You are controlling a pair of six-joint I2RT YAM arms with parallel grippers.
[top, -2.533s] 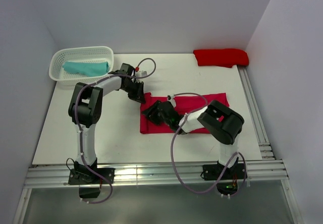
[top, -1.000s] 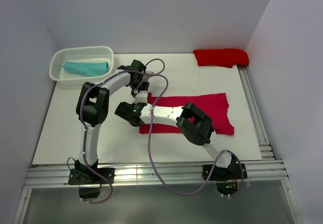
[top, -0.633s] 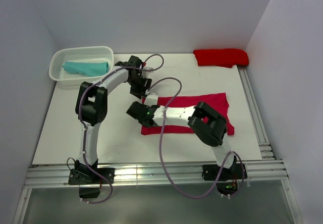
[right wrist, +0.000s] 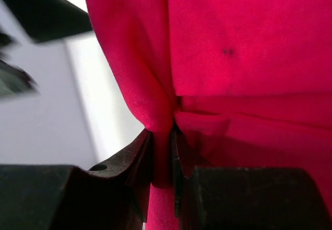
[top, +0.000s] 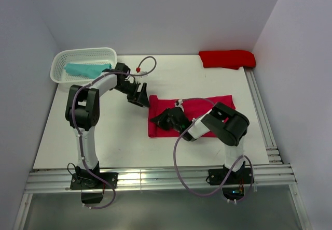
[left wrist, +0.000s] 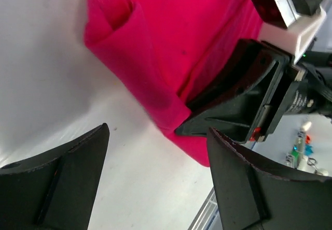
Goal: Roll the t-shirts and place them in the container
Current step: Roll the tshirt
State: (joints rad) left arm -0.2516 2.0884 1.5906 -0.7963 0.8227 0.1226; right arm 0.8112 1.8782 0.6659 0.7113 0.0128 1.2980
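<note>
left gripper [left wrist: 158, 131]: spread wide, beside edge of crimson shirt [left wrist: 197, 28] | right gripper [right wrist: 162, 137]: clamped narrow on that shirt's fold

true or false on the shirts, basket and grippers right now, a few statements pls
1. The teal cloth t-shirt lies in the white plastic lattice basket. True.
2. The right gripper hangs open above the raspberry-crimson cloth t-shirt. False: it is shut on a fold of it.
3. The left gripper clamps that crimson shirt. False: its jaws stand open, holding nothing.
4. The bright scarlet cloth t-shirt lies at the far right corner of the table. True.
</note>
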